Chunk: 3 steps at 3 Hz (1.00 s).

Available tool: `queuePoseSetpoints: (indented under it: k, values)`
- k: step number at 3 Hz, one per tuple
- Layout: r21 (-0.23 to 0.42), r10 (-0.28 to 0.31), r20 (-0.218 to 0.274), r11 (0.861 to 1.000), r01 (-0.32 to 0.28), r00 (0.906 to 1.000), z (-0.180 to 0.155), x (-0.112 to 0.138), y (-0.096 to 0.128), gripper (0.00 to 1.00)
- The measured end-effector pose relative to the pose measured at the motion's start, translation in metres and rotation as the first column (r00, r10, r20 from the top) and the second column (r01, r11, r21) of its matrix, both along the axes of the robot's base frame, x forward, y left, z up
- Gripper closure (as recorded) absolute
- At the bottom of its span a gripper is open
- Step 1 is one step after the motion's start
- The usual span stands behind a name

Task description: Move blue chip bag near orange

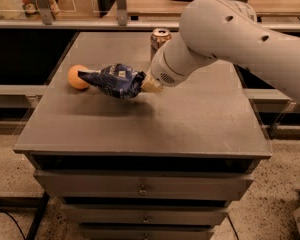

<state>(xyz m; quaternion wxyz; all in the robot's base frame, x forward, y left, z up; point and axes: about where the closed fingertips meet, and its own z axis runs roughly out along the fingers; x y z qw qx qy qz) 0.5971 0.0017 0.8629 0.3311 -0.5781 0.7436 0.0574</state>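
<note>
The blue chip bag (115, 80) is crumpled navy foil with white lettering. It hangs a little above the grey tabletop and casts a shadow under it. Its left tip reaches the orange (76, 77), a small round fruit resting at the table's left side. My gripper (141, 84) is at the bag's right end, partly open and opening, with the fingertips buried in the foil. The big white arm comes in from the upper right.
A gold-and-white drink can (159, 40) stands upright at the back of the table, just behind my wrist. The grey table (190, 129) has drawers below its front edge. A shelf with clutter runs behind the table.
</note>
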Motion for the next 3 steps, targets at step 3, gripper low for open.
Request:
queuePoseSetpoints:
  k: [3]
  values:
    - [0.019, 0.014, -0.022, 1.0, -0.014, 0.9996, -0.0056, 0.0006, 0.0106, 0.0]
